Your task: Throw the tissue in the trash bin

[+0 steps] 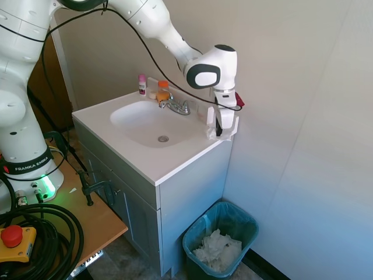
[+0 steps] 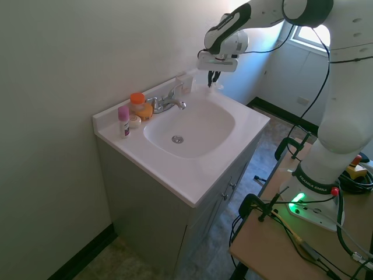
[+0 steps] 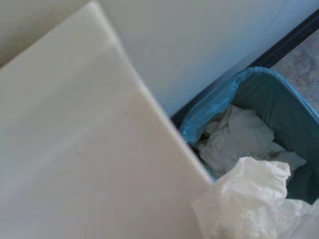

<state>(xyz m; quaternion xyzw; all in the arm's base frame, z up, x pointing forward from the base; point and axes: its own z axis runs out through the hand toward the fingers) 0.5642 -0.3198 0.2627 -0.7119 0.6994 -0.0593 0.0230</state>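
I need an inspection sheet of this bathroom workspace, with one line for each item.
surface: white counter with sink.
job's things: tissue at the gripper, over the counter's corner; bin on the floor below, open, with a paper heap inside.
clutter: pink-capped bottle, orange-capped bottle and faucet behind the sink.
gripper: seems shut on the tissue.
cables: nothing seen besides the rig's own.
surroundings: walls close on two sides; grey cabinet under the counter.
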